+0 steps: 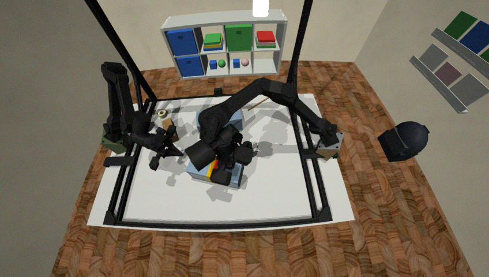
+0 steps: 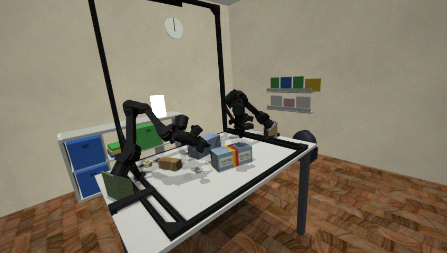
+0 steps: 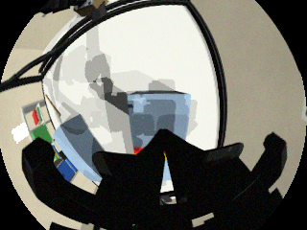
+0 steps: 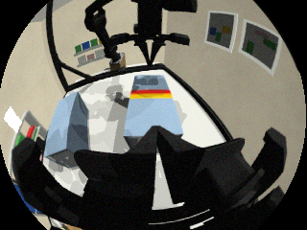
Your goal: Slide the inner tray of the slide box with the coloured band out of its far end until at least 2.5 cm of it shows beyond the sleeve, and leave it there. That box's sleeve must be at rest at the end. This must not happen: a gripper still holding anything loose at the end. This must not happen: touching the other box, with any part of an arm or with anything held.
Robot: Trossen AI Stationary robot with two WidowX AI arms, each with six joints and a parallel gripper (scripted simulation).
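Observation:
The slide box with the red and yellow band (image 2: 232, 156) lies in the middle of the table. It also shows under the arm in the top view (image 1: 212, 171) and in the right wrist view (image 4: 150, 105). I see no tray showing beyond its sleeve. My left gripper (image 2: 240, 135) is shut and empty. It points straight down just above the box's top near its far end, and the left wrist view (image 3: 163, 144) looks down on the box (image 3: 156, 115). My right gripper (image 2: 205, 145) (image 4: 155, 129) is shut and empty, in the air a short way from the box's near end.
A plain blue box (image 2: 203, 144) stands behind the right gripper. A brown cardboard box (image 2: 170, 163) and a tape roll (image 2: 147, 163) lie near the right arm's base. A wooden stick (image 1: 258, 103) lies at the back. A black frame (image 2: 251, 184) rims the table.

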